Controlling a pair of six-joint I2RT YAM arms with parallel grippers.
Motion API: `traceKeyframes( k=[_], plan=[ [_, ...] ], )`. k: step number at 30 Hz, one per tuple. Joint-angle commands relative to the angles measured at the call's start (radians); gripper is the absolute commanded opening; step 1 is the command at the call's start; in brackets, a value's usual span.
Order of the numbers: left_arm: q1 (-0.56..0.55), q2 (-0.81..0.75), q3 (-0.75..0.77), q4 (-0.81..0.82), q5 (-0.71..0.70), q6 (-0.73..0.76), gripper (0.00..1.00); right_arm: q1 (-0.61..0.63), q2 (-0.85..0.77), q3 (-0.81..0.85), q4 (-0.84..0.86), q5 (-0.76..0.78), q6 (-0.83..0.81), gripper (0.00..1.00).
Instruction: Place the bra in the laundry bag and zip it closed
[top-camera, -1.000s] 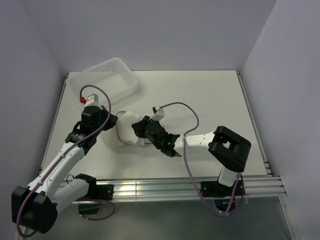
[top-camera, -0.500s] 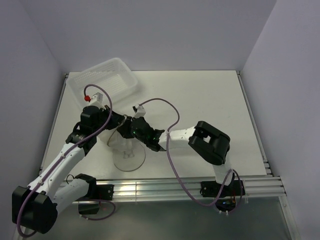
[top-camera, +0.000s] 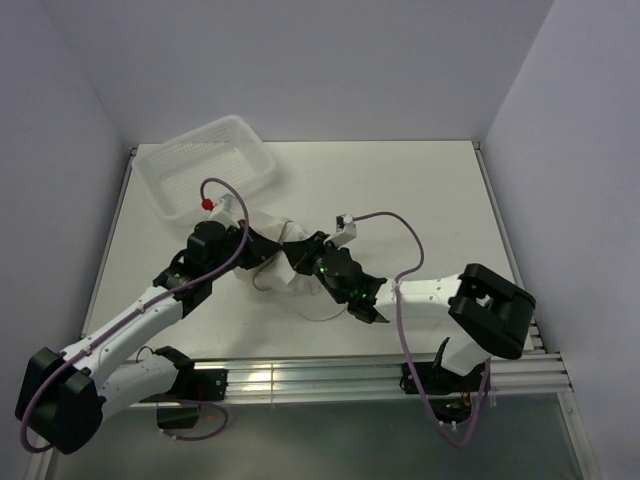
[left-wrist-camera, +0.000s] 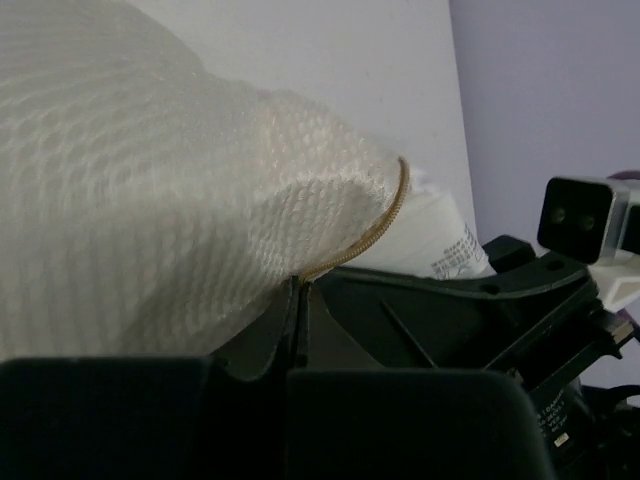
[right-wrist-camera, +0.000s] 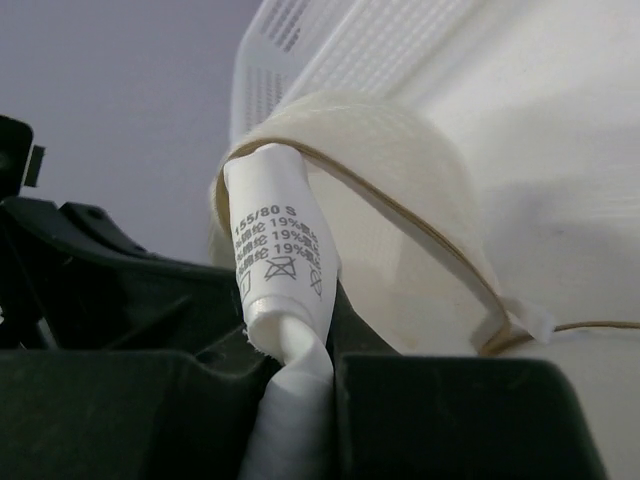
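The laundry bag (top-camera: 285, 275) is a white mesh pouch bunched between my two grippers at the table's middle. In the left wrist view its mesh (left-wrist-camera: 150, 200) fills the left side, and its gold zipper (left-wrist-camera: 365, 235) curves down into my left gripper (left-wrist-camera: 297, 288), which is shut on the bag's rim. My right gripper (right-wrist-camera: 300, 345) is shut on a white band of the bra (right-wrist-camera: 285, 300) bearing a printed care label (right-wrist-camera: 278, 250). That band sits at the bag's open mesh mouth (right-wrist-camera: 400, 160). The bra's cups are hidden.
A white perforated plastic basket (top-camera: 205, 165) stands at the back left, also visible behind the bag as a basket wall (right-wrist-camera: 330, 50). The right gripper's black body (left-wrist-camera: 480, 300) sits close in front of the left gripper. Cables loop above both wrists.
Both grippers and the bag have shifted to the right across the table. The bag's round disc that hung low half a second ago is now bunched up between them.
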Motion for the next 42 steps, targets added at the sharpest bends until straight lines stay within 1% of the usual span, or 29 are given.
traceKeyframes(
  k=[1,2,3,4,5,6,7,9,10,12,14,15,20,21,23,24,25,26,28,30,31,33,35,36,37,39,42],
  plan=[
    [-0.119,0.04,0.034,0.132,-0.008,-0.089,0.0,-0.001,-0.114,-0.034,0.079,0.128,-0.028,0.0],
    [-0.131,0.041,0.027,0.156,-0.002,-0.109,0.0,-0.001,-0.131,-0.03,0.001,0.138,-0.038,0.0],
    [-0.148,0.034,0.014,0.181,0.0,-0.131,0.0,-0.001,-0.158,-0.025,-0.039,0.146,-0.044,0.0],
    [-0.151,0.029,-0.016,0.202,-0.002,-0.169,0.0,-0.001,-0.165,-0.015,-0.082,0.154,-0.051,0.0],
    [-0.155,0.022,-0.036,0.227,-0.02,-0.186,0.0,-0.001,-0.168,-0.009,-0.16,0.16,-0.048,0.0],
    [-0.158,0.0,-0.058,0.244,-0.029,-0.204,0.0,-0.001,-0.156,-0.002,-0.182,0.166,-0.047,0.0],
    [-0.158,-0.011,-0.107,0.264,-0.037,-0.238,0.0,-0.001,-0.14,0.002,-0.188,0.172,-0.045,0.0],
    [-0.159,-0.018,-0.147,0.311,-0.035,-0.261,0.0,-0.023,-0.072,0.016,-0.188,0.149,-0.028,0.0],
    [-0.159,-0.014,-0.167,0.324,-0.034,-0.266,0.0,-0.03,-0.045,0.048,-0.185,0.139,-0.016,0.0],
    [-0.158,0.003,-0.176,0.335,-0.022,-0.269,0.0,-0.039,0.04,0.093,-0.19,0.126,0.007,0.0],
    [-0.159,0.003,-0.201,0.353,-0.019,-0.274,0.0,-0.046,0.09,0.151,-0.182,0.093,0.031,0.0],
    [-0.159,-0.004,-0.208,0.358,-0.029,-0.274,0.0,-0.048,0.129,0.168,-0.184,0.083,0.057,0.0],
    [-0.155,-0.032,-0.231,0.313,-0.081,-0.258,0.0,-0.053,0.197,0.26,-0.217,0.039,0.122,0.0],
    [-0.156,-0.049,-0.236,0.302,-0.094,-0.258,0.0,-0.056,0.219,0.272,-0.227,0.028,0.137,0.02],
    [-0.155,-0.064,-0.244,0.263,-0.137,-0.251,0.0,-0.062,0.225,0.262,-0.207,-0.007,0.128,0.26],
    [-0.152,-0.078,-0.244,0.244,-0.149,-0.246,0.0,-0.062,0.22,0.255,-0.214,-0.021,0.11,0.4],
    [-0.152,-0.083,-0.242,0.217,-0.149,-0.238,0.0,-0.062,0.217,0.242,-0.233,-0.03,0.108,0.63],
    [-0.15,-0.087,-0.242,0.212,-0.185,-0.235,0.0,-0.062,0.196,0.228,-0.239,-0.05,0.104,0.7],
    [-0.148,-0.081,-0.233,0.2,-0.203,-0.226,0.0,-0.063,0.165,0.185,-0.254,-0.056,0.07,0.82],
    [-0.145,-0.069,-0.218,0.192,-0.219,-0.211,0.0,-0.074,0.107,0.145,-0.262,-0.068,0.038,0.83],
    [-0.142,-0.064,-0.211,0.184,-0.23,-0.206,0.0,-0.079,0.087,0.133,-0.268,-0.078,0.028,0.88],
    [-0.126,-0.051,-0.205,0.172,-0.242,-0.197,0.0,-0.097,0.038,0.122,-0.299,-0.111,-0.007,0.88],
    [-0.095,-0.044,-0.21,0.193,-0.232,-0.197,0.0,-0.099,0.007,0.117,-0.34,-0.11,-0.031,0.9],
    [-0.086,-0.046,-0.223,0.206,-0.209,-0.197,0.0,-0.099,0.004,0.117,-0.349,-0.093,-0.054,0.92],
    [-0.078,-0.044,-0.227,0.212,-0.201,-0.198,0.0,-0.1,0.002,0.12,-0.372,-0.087,-0.07,0.98],
    [-0.066,-0.058,-0.231,0.212,-0.196,-0.194,0.0,-0.108,-0.002,0.131,-0.409,-0.084,-0.085,0.99],
    [-0.066,-0.092,-0.237,0.186,-0.198,-0.182,0.0,-0.123,-0.039,0.078,-0.409,-0.069,-0.091,1.0]
  ],
)
